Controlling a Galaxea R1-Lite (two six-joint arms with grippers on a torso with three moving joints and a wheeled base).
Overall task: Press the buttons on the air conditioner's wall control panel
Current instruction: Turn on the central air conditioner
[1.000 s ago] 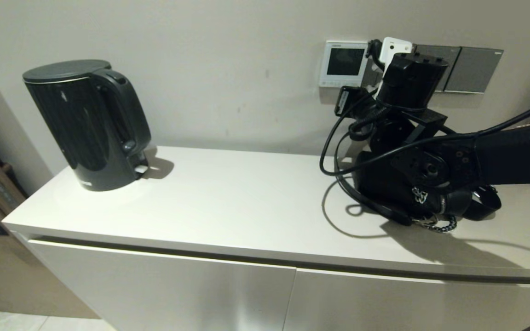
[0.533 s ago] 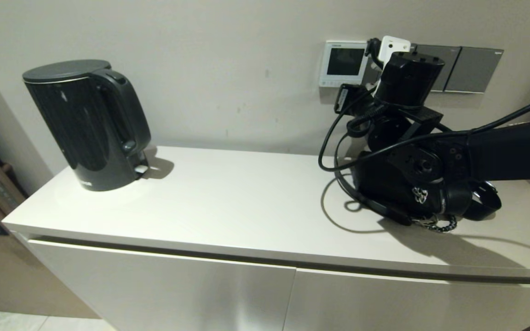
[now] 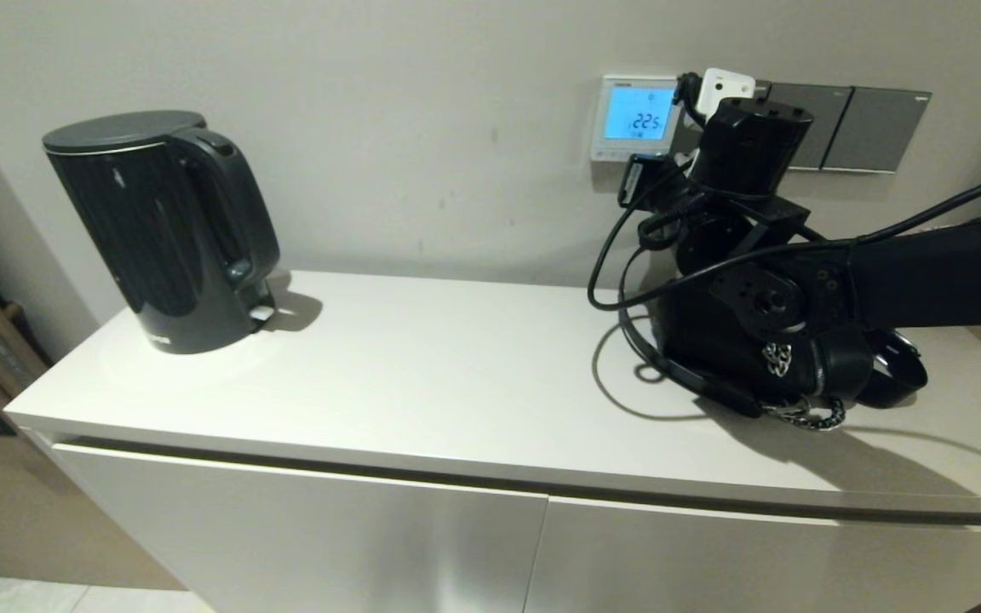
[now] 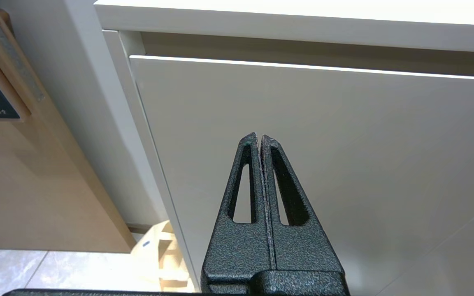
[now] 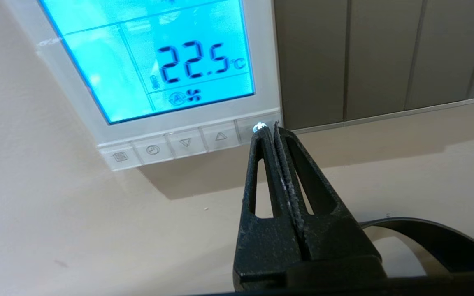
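The wall control panel point(image 3: 637, 117) is a small white-framed thermostat on the wall; its screen point(image 5: 154, 57) is lit blue and reads 22.5 °C. A row of white buttons point(image 5: 187, 142) runs along its bottom edge. My right gripper point(image 5: 269, 128) is shut and empty, its tips touching the end button nearest the grey plates, where a small light point(image 5: 256, 126) glows. In the head view the right wrist point(image 3: 750, 149) hides the gripper's tips at the panel's lower corner. My left gripper point(image 4: 259, 139) is shut and empty, parked low in front of the cabinet door point(image 4: 344, 164).
Grey switch plates point(image 3: 861, 128) sit beside the panel. A black kettle point(image 3: 163, 230) stands at the cabinet top's left. A black bag with chain point(image 3: 797, 375) and a cable point(image 3: 618, 298) lie under my right arm.
The thermostat screen has gone from dark to lit blue with digits. My right wrist has shifted slightly left and toward the panel.
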